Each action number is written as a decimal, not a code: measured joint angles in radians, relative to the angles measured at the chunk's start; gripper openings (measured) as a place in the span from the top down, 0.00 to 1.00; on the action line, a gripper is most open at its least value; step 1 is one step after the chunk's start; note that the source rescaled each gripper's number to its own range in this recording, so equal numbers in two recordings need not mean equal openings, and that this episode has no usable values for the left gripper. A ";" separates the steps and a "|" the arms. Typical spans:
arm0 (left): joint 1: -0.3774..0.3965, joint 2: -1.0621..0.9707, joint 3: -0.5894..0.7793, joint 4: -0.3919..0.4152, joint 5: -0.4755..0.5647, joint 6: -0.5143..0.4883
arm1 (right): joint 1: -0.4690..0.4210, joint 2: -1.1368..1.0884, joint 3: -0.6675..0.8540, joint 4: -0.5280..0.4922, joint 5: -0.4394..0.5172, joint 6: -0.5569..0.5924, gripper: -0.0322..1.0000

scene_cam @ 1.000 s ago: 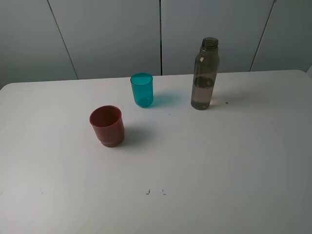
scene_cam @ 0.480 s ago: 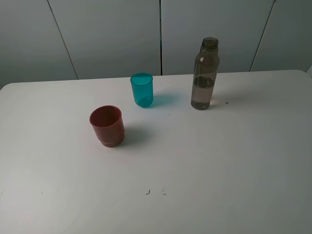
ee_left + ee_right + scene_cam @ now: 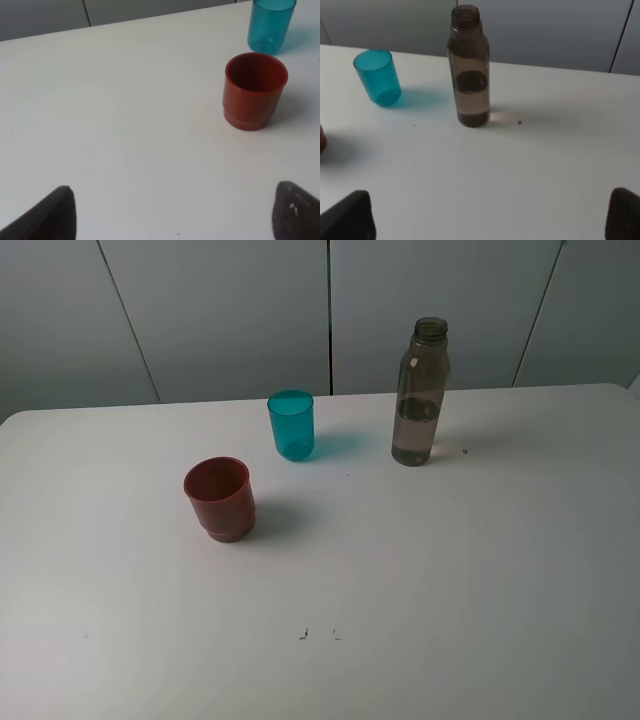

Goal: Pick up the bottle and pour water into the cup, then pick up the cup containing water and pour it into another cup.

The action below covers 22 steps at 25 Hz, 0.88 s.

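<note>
A: Right gripper (image 3: 485, 215)?
B: Released, fingers spread wide, nothing between them. The bottle (image 3: 469, 75) stands upright straight ahead of it, well apart, neck uncapped.
A: Room to reach it?
B: Bare table (image 3: 450, 570) all the way from the fingertips to the bottle. The table's far edge runs just behind the bottle, wall panels beyond.
A: The cup?
B: The cup (image 3: 377, 77) is ahead of the right gripper too, off toward the robot's left, upright, a clear gap between it and the bottle. Near the same far edge.
A: Left gripper (image 3: 172, 215)?
B: Also released, fingers wide apart, holding nothing. Another cup (image 3: 255, 90) sits ahead of it, toward the robot's right, upright, mouth open. The teal cup is beyond it, not touching.
A: Space around the red one?
B: Bare table on every side.
</note>
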 joint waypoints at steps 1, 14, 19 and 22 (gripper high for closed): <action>0.000 0.000 0.000 0.000 0.000 0.000 | 0.000 0.058 -0.005 0.003 -0.018 -0.005 0.00; 0.000 0.000 0.000 0.000 0.000 0.000 | 0.315 0.684 0.035 0.026 -0.492 -0.075 0.00; 0.000 0.000 0.000 0.000 0.000 0.000 | 0.337 0.943 0.047 0.026 -0.676 -0.077 0.00; 0.000 0.000 0.000 0.000 0.000 0.000 | 0.341 1.097 0.047 0.026 -0.782 -0.077 0.00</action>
